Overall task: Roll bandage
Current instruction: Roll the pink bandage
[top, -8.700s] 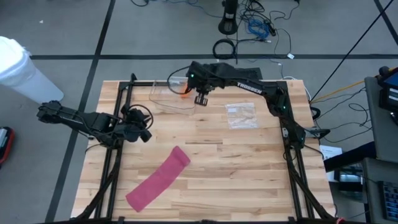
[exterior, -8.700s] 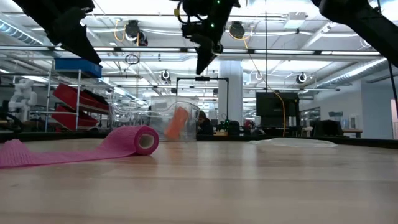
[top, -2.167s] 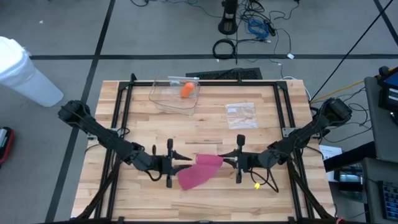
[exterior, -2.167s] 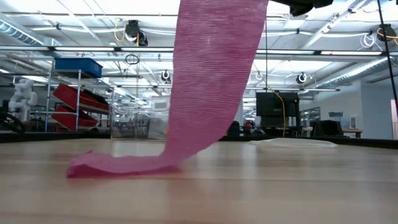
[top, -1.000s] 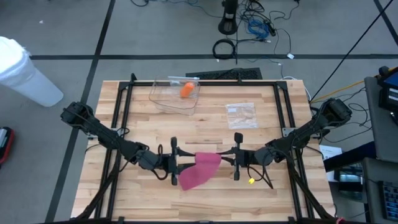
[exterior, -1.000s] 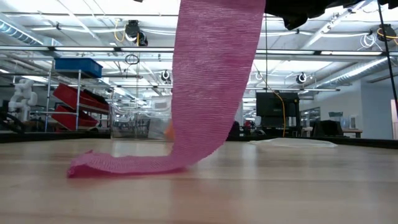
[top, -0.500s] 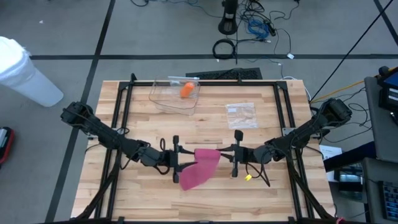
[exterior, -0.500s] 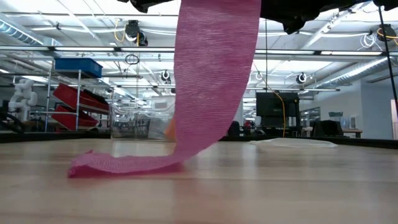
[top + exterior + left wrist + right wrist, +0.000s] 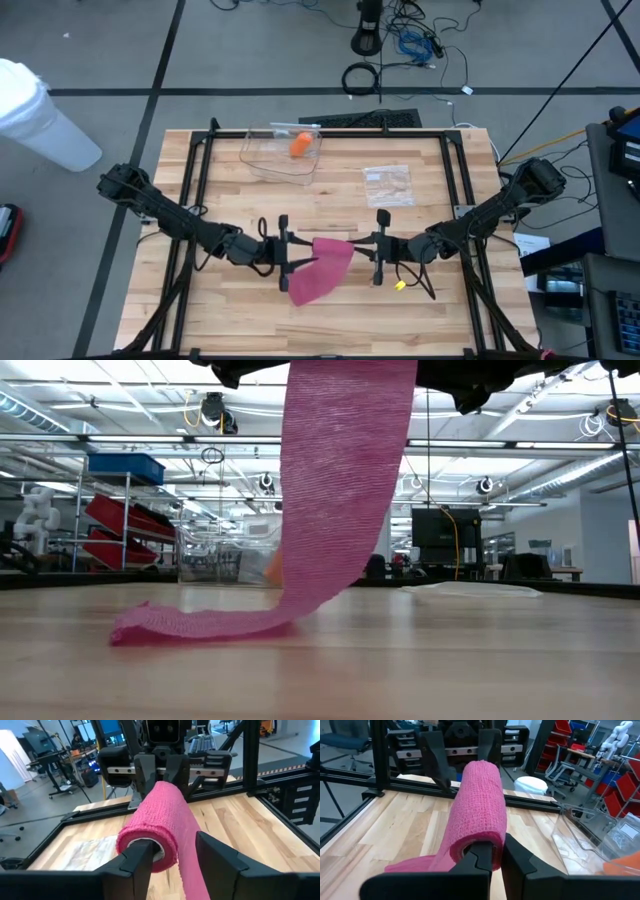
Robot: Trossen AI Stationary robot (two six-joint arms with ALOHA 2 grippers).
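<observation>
A pink bandage roll [image 9: 335, 247] hangs level above the table's middle between my two grippers. My left gripper [image 9: 298, 255] is partly open at its left end [image 9: 150, 847]. My right gripper [image 9: 358, 250], fingers shut, meets its right end [image 9: 477, 845]. From the roll a loose strip [image 9: 340, 480] drops to the table. The strip's free end [image 9: 190, 625] lies flat on the wood. The roll [image 9: 480, 805] shows lengthwise in both wrist views. My left gripper [image 9: 172, 857] has the wall of the roll's left end between its two fingers, level, from the table's left, along the roll. One finger [image 9: 137, 860] reaches into the roll's hollow core. The loose strip [image 9: 190, 865] passes down by the other finger [image 9: 217, 857]. The roll is lifted clear. My right gripper [image 9: 497, 855] comes level from the table's right, along the roll. Its shut fingers [image 9: 485, 857] meet the right end's lower rim by the hollow core. The fingers hide whether they pinch the wall or sit in the hollow. The roll stays level.
A clear container [image 9: 280, 155] with an orange thing [image 9: 300, 145] inside stands at the far edge. A clear plastic bag [image 9: 388, 185] lies to its right. A black frame [image 9: 200, 180] runs along the table's sides. Bare wood lies near the front edge.
My left gripper has crept slightly toward the table's right. The hanging strip has swung a little. Its end on the table has stayed in place.
</observation>
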